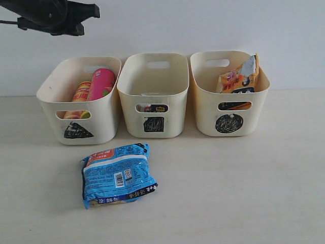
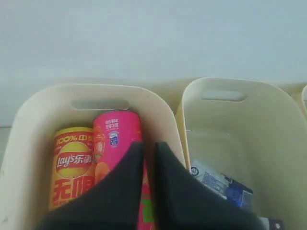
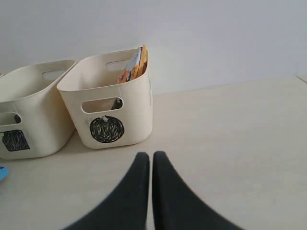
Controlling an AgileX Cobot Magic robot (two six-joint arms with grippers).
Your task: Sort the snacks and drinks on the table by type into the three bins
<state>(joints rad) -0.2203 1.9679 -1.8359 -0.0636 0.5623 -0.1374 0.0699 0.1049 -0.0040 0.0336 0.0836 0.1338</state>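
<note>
Left gripper: fingers together, nothing between them, above the triangle bin. That bin holds the yellow Lay's chip can and the pink chip can, whose lower part the fingers hide.

Square bin: a white and blue carton lies inside, partly covered; other contents unclear.

Circle bin: holds the orange-and-black bag.

Blue crinkly packet: lies on the table before the bins.

Right gripper: closed, empty, over the table.

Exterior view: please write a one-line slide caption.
Blue packet lies on table before triangle bin, which holds pink can and yellow can.
</note>
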